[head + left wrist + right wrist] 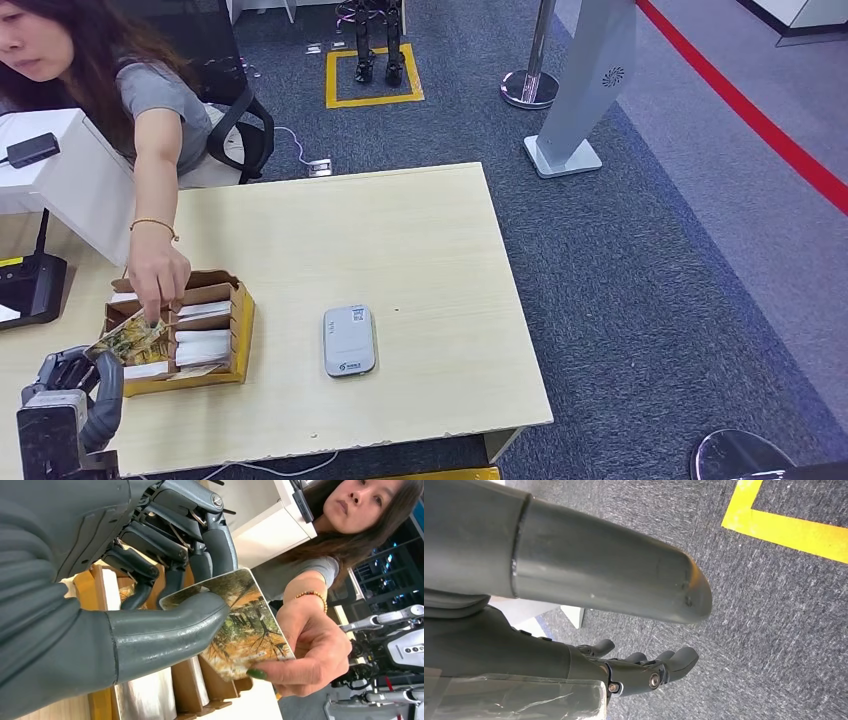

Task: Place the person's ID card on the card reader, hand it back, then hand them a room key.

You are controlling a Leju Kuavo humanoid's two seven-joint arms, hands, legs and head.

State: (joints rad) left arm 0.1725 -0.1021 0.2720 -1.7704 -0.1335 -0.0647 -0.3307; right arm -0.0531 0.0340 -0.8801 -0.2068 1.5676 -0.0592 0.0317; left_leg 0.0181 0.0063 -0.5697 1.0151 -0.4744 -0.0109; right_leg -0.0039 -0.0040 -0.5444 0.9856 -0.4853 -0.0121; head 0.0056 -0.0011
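From my station I see my left hand [150,595] nearest, low at the table's near left corner, pinching the room key [240,625], a card printed with autumn foliage, between the thick thumb on its face and the dark fingers behind it. The person's hand [310,655] grips the card's far edge, so both hold it at once, just above the wooden card box [215,335]. Part of the card's near end is hidden under my thumb. My right hand [644,672] hangs over carpet, fingers loosely apart, holding nothing. Farther out on the table [420,230] lies the grey card reader [349,341]; I cannot read its markings.
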